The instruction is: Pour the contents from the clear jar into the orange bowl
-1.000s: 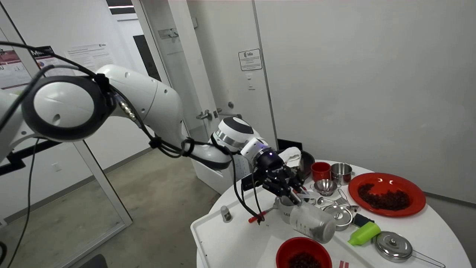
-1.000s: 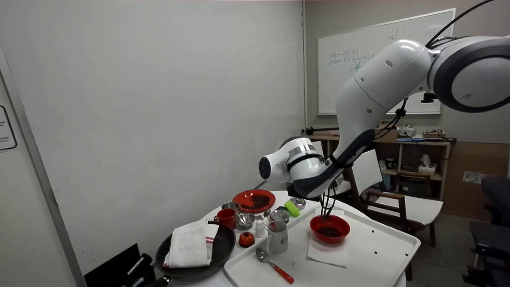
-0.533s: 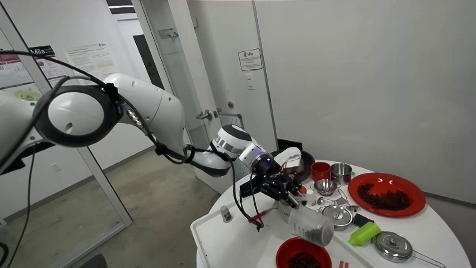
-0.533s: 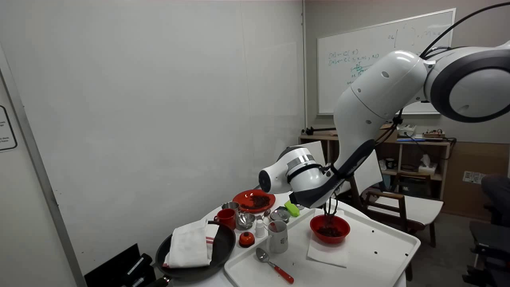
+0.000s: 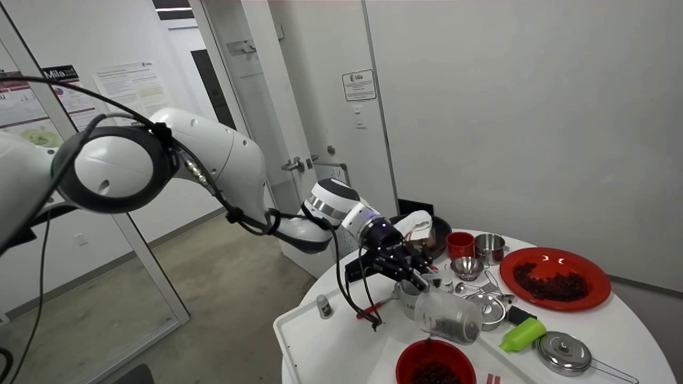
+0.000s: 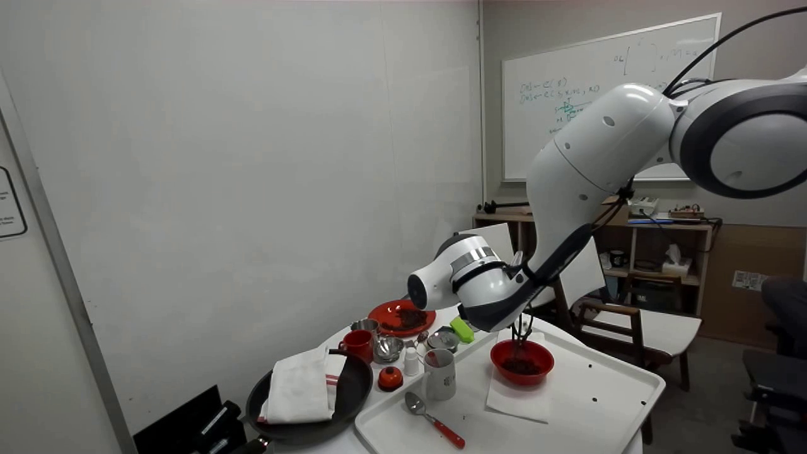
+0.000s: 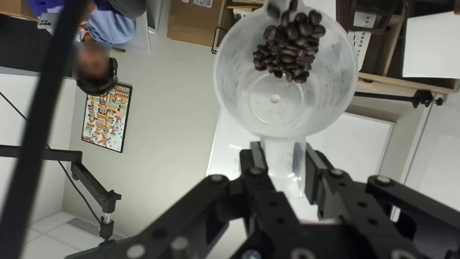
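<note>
My gripper [image 7: 283,153] is shut on the handle of the clear jar [image 7: 276,118], which fills the upper middle of the wrist view. Dark beans [image 7: 289,50] lie along its side wall towards the spout, several at the rim. In an exterior view the jar [image 5: 451,314] lies tilted on its side above the orange bowl [image 5: 410,360], its closed end to the right. A small dark spot, perhaps beans, shows at the bowl's far rim under the jar's mouth. The bowl [image 6: 522,377] holds dark beans; in this view the wrist hides the jar.
A white mug [image 6: 444,378] and a red-handled spoon [image 6: 435,421] are on the white tray [image 6: 621,403] beside the bowl. Behind are a wide red dish [image 5: 515,261], metal lids [image 5: 563,352], a green bottle [image 5: 523,335] and a pan [image 6: 353,397] with a towel.
The arm has kept the jar at about the same height, and the jar's tilt has changed slightly. The beans inside have shifted along its wall. A dark spot now shows at the bowl's far rim.
</note>
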Controlling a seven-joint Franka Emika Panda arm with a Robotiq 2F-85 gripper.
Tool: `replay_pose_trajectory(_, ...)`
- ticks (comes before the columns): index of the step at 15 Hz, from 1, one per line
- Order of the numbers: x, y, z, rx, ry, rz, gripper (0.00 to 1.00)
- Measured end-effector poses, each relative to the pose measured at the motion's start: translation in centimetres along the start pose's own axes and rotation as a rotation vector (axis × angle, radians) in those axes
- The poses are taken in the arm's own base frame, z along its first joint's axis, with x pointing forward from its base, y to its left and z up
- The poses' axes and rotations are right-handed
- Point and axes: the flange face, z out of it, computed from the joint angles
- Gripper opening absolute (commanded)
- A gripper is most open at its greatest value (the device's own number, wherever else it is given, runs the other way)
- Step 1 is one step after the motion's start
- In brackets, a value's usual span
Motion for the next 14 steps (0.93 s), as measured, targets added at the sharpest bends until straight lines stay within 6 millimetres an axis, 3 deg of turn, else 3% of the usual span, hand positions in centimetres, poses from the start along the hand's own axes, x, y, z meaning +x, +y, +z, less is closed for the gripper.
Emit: replay_pose_trajectory(14, 0.28, 0.24, -0.19, -0.020, 0.114, -0.002, 0.11)
